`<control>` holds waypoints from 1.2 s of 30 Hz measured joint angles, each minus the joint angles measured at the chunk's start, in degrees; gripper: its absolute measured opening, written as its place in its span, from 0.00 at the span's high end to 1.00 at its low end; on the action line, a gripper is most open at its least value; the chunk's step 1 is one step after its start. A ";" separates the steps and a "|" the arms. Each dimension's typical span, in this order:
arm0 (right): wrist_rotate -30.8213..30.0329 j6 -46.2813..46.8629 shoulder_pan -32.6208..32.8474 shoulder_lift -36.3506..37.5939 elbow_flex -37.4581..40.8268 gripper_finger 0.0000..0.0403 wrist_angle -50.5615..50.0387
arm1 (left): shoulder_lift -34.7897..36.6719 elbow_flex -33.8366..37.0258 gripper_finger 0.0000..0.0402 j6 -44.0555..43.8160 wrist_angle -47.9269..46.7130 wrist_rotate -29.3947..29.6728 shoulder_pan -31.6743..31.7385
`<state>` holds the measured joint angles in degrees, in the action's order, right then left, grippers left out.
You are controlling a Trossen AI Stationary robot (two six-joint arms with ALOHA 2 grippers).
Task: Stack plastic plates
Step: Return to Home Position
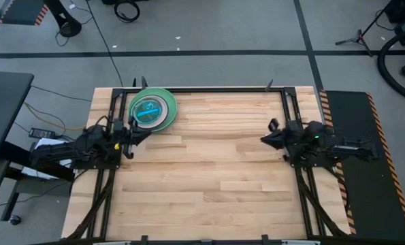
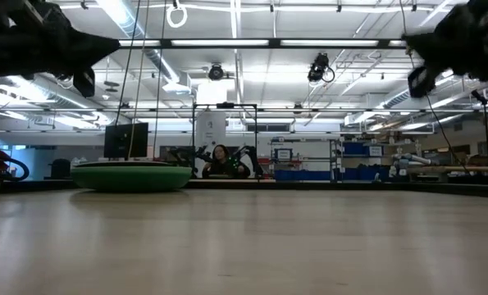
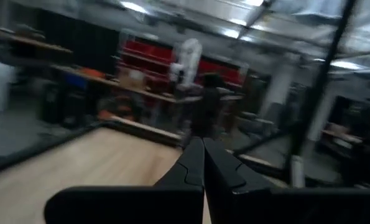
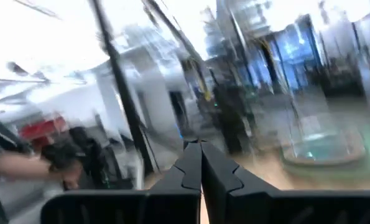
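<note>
High view: plastic plates [image 1: 152,109] form one stack at the counter's [image 1: 216,177] far left; left pincer [image 1: 139,132] and right pincer [image 1: 265,139] are pressed closed and empty, so stacking appears complete and only parking the arms is judged outstanding.

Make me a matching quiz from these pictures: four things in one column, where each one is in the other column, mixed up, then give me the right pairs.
Things
1. stack of plates
2. left gripper
3. right gripper
4. person

Places
A. over the right side of the table, fingers shut, well away from the plates
B. in the room beyond the table, seen in the low view
C. on the table, towards a corner on the left arm's side
D. close beside the stack, fingers shut

Pairs: 1-C, 2-D, 3-A, 4-B
</note>
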<state>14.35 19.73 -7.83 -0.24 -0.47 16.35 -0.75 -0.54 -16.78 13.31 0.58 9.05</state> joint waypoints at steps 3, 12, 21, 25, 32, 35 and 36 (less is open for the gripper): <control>-2.33 2.33 -0.05 -0.81 -0.62 0.97 -13.13 | 0.10 0.00 0.99 -0.26 0.81 -4.25 -1.12; -4.46 2.69 -0.05 -4.41 -0.77 0.94 -13.18 | 0.02 0.00 0.95 -2.59 -2.91 -6.88 -5.29; -4.30 2.64 -0.05 -4.36 -0.77 0.94 -12.99 | 0.02 0.00 0.88 -0.28 -2.89 -6.86 -5.39; -4.24 2.62 -0.05 -4.36 -0.77 0.94 -12.99 | 0.02 0.00 0.88 -0.21 -2.89 -6.86 -5.39; -4.24 2.61 -0.05 -4.36 -0.77 0.94 -13.02 | 0.02 0.00 0.88 -0.11 -2.89 -6.86 -5.39; -4.24 2.61 -0.05 -4.36 -0.77 0.94 -13.02 | 0.02 0.00 0.88 -0.13 -2.87 -6.84 -5.39; -4.24 2.61 -0.05 -4.36 -0.77 0.94 -13.02 | 0.02 0.00 0.88 -0.11 -2.89 -6.84 -5.39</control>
<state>10.11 22.35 -7.88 -4.60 -1.23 3.33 -0.73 -0.54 -16.89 10.41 -6.26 3.66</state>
